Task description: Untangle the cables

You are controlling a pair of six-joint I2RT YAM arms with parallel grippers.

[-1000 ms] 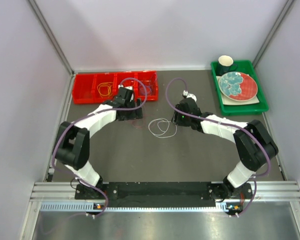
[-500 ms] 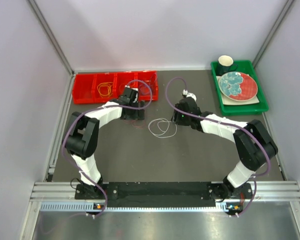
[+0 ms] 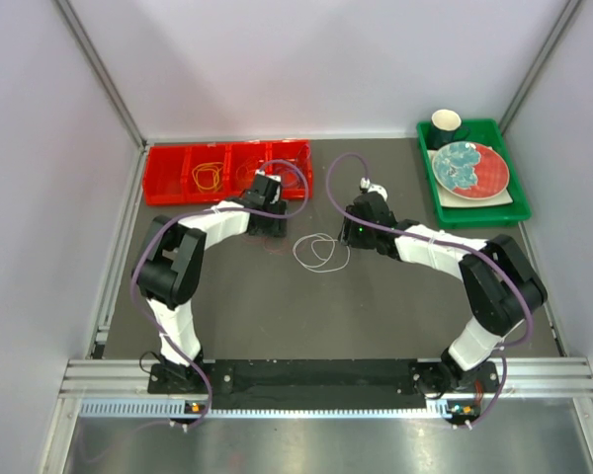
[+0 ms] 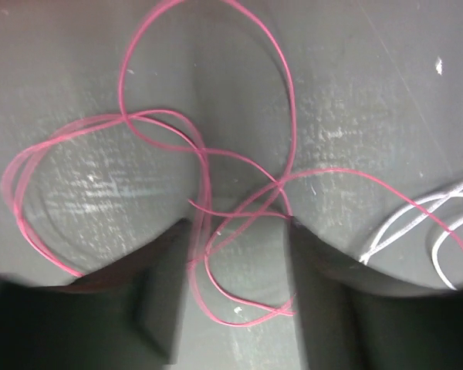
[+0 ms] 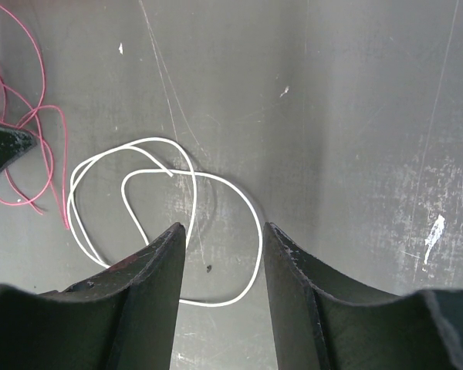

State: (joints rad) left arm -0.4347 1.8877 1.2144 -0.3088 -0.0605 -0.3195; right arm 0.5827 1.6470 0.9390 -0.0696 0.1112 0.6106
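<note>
A red cable (image 4: 204,166) lies in tangled loops on the dark mat. My left gripper (image 4: 239,227) stands low over it, jaws open, with several red strands crossing the gap between the fingers. A white cable (image 5: 139,200) lies coiled on the mat just to the right of the red one, with a red strand reaching its edge. My right gripper (image 5: 224,229) hovers above the white cable's near loop, open and holding nothing. From above, the white cable (image 3: 321,252) sits between the left gripper (image 3: 268,225) and the right gripper (image 3: 355,233). A yellow cable (image 3: 207,176) rests in the red tray.
A red compartment tray (image 3: 168,190) stands at the back left, just behind my left gripper. A green tray (image 3: 482,212) at the back right carries a plate (image 3: 469,168) and a dark cup (image 3: 446,124). Side walls close in left and right.
My left arm has swung its gripper right and down onto the red cable, and its jaws have narrowed. The right arm and the white cable have not moved.
</note>
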